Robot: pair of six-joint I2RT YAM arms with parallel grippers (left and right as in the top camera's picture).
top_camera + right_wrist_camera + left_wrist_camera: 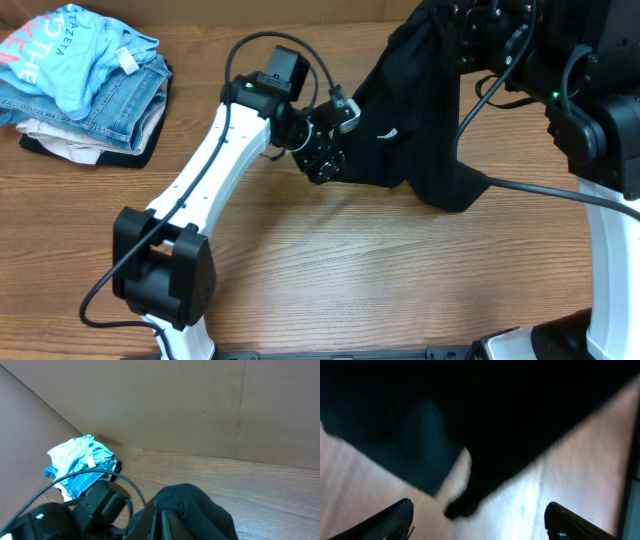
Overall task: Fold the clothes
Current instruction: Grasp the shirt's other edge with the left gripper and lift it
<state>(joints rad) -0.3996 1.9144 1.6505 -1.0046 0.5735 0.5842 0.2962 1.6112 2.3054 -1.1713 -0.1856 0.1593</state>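
black garment [420, 140] hanging pinched in right gripper [161, 519]; left gripper [326, 163] gaping wide, empty, beside garment's lower edge; likely risking grabbing doubled layers there, cloth hanging bunched.

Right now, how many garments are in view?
5. A black garment hangs from the right gripper, right side; four lie stacked far left: blue shirt, jeans, beige piece, black piece underneath. Others may be hidden.

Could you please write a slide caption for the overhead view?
Right gripper holds up a black garment over the wooden table; open left gripper at its lower edge.
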